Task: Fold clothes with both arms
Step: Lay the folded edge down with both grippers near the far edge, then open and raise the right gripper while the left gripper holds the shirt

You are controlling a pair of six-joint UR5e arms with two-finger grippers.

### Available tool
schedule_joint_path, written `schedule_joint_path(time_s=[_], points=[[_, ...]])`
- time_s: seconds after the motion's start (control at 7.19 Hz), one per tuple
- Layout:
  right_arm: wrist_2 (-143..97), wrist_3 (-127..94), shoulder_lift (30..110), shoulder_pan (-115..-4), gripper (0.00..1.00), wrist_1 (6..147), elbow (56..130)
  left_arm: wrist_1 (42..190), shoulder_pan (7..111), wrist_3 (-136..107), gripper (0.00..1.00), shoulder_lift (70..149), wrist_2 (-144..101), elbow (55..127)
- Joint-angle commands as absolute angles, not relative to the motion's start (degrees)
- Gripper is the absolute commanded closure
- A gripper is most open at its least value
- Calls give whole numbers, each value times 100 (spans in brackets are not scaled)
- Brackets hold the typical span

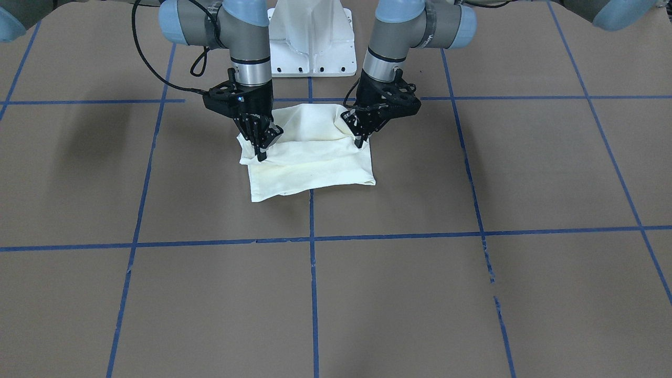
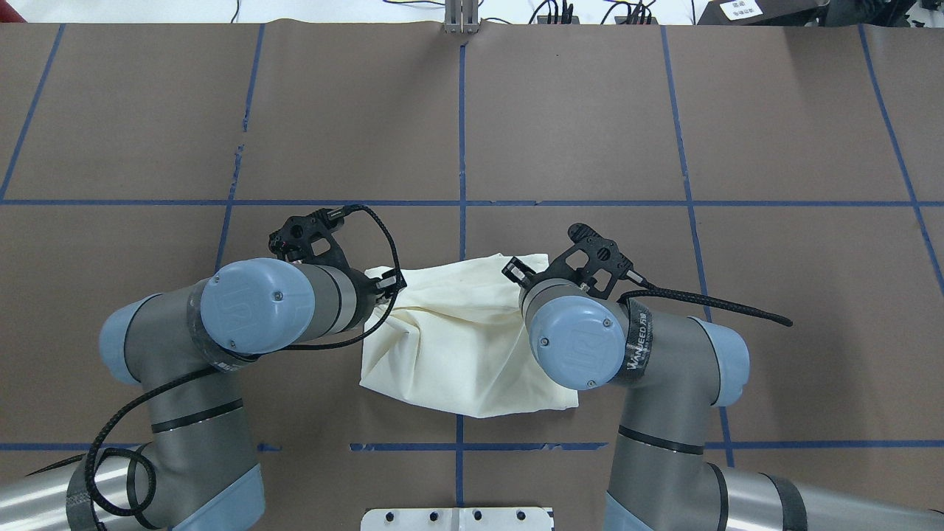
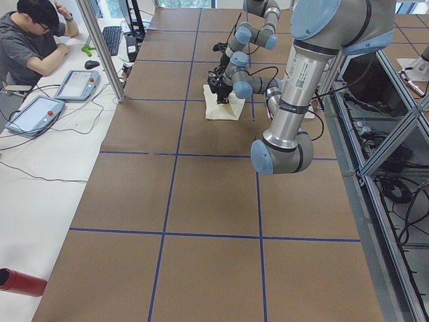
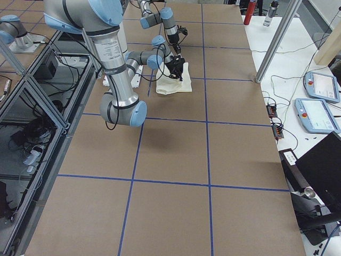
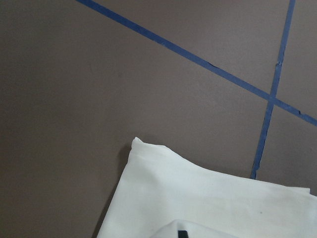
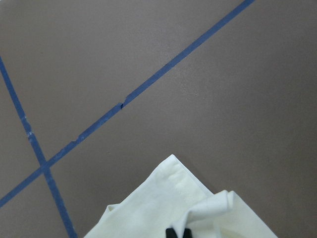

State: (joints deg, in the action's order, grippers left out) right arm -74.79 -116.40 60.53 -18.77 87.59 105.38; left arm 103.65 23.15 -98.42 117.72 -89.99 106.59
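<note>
The cream shirt [image 1: 315,168] lies folded into a small rectangle on the brown table, plain side up, with no print showing. It also shows in the overhead view [image 2: 457,346]. My left gripper [image 1: 361,142] is shut on the shirt's edge at the view's right side. My right gripper [image 1: 261,153] is shut on the edge at the view's left side. Between them they hold a folded-over flap slightly raised above the lower layer. In the left wrist view the shirt [image 5: 198,198] fills the bottom, and in the right wrist view a shirt corner [image 6: 163,208] does.
The white pedestal base [image 1: 312,42] stands just behind the shirt. Blue tape lines [image 1: 313,239] grid the brown table. An operator [image 3: 33,40] sits at a side desk with tablets [image 3: 77,84]. A red bottle [image 3: 20,282] lies off the table.
</note>
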Motion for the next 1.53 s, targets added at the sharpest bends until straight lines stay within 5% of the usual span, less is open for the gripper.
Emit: schedule_joint_path(time_s=[0.0,0.28,0.42,0.56,1.39], points=[[-7479,-11602,6012,-1881,100,8754,10433,10433,2320,-9835,100,11777,-9000,10582],[-7471,-11602,6003,-1907,72,8693,10319,10433,2320,-9835,100,11777,-9000,10582],[-7471,-11462,6003,-1899,21,8692,10310,10433,2320,-9826,56,11777,-9009,10591],[-7479,-11243,5994,-1898,0,8684,10318,10433,2320,-9713,1,11777,-9017,10617],[-7542,-9048,6047,-1214,0,8684,10566,10389,2558,-8815,0,11689,-9439,11224]])
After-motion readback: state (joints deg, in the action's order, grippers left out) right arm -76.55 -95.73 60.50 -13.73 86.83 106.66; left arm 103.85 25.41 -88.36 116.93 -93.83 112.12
